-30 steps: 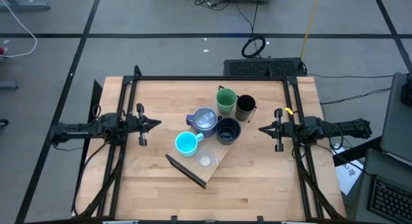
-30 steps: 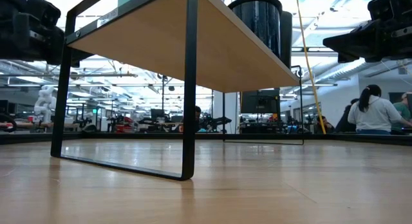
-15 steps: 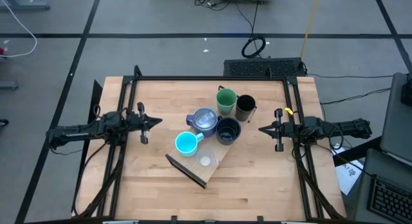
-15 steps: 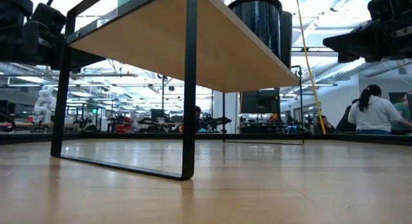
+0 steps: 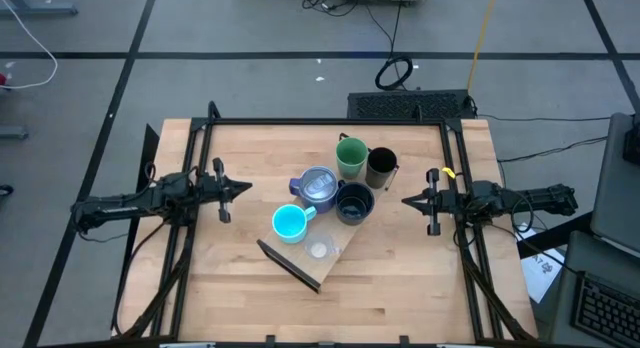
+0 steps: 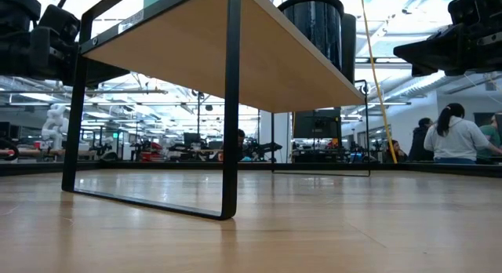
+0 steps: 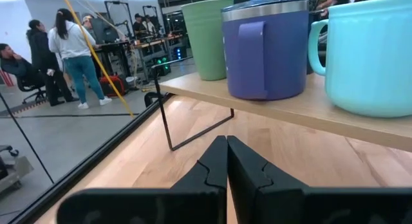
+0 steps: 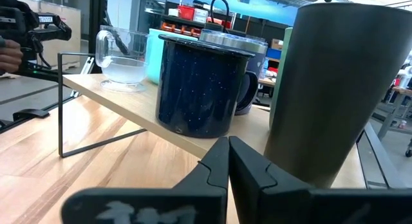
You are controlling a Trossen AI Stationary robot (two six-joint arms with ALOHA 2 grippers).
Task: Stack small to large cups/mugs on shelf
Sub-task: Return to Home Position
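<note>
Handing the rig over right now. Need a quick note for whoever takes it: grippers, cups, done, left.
Left gripper: shut, empty, at the left side of the table.
Right gripper: shut, empty, at the right side.
All six are on the shelf: tiny clear cup, cyan mug, blue-purple mug, dark blue mug, green tumbler, tall black cup.
Done: placing. Left: probably only parking both arms at home.

Six cups [image 5: 351, 156], one shelf [image 5: 303, 258], two grippers [image 5: 240, 189] [image 5: 408, 200]

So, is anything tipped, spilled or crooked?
Nothing is tipped or spilled. From the tiny clear cup to the green tumbler, all stand upright on the shelf. Only the shelf lies diagonal to the table edges. The left hand and right hand rest shut at the sides.
</note>
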